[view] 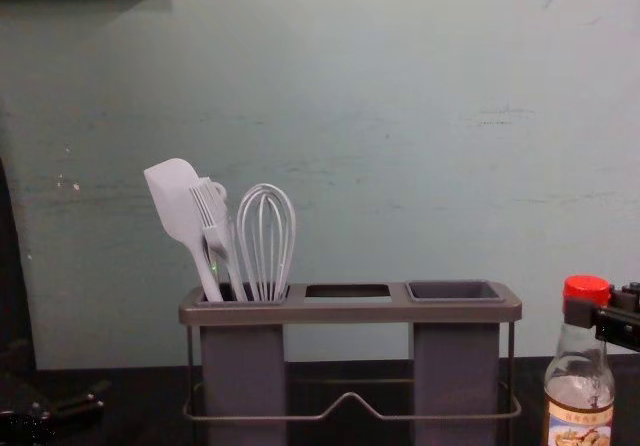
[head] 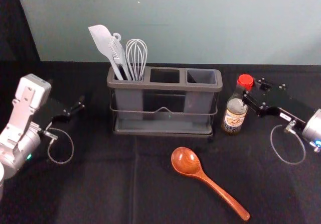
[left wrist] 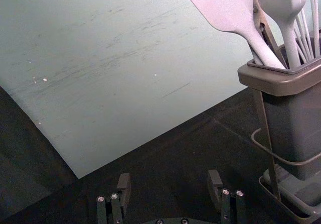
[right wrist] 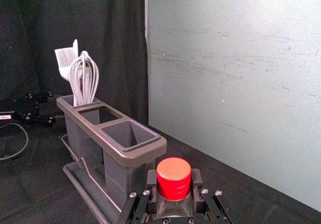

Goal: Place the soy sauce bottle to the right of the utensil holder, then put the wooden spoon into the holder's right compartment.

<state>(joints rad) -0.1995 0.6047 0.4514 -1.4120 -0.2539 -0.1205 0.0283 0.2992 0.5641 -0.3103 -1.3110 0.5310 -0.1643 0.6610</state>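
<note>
The soy sauce bottle [head: 234, 114] stands just right of the grey utensil holder [head: 165, 125], a narrow gap between them. My right gripper [head: 252, 91] comes in from the right, opening around the bottle's neck. In the right wrist view the red cap [right wrist: 174, 178] sits between the fingers of my right gripper [right wrist: 174, 193]. The chest view has the bottle [view: 579, 391] upright beside the holder [view: 350, 313]. The wooden spoon [head: 188, 162] lies in front of the holder, handle toward the front right. My left gripper [head: 75, 109] is open and empty left of the holder, as its wrist view shows [left wrist: 169, 188].
A white spatula [head: 103, 42], a brush and a whisk [head: 136, 56] stand in the holder's left compartment. The middle and right compartments [head: 201, 76] hold nothing visible. A pale wall [view: 350, 116] rises behind the black-covered table [head: 100, 184].
</note>
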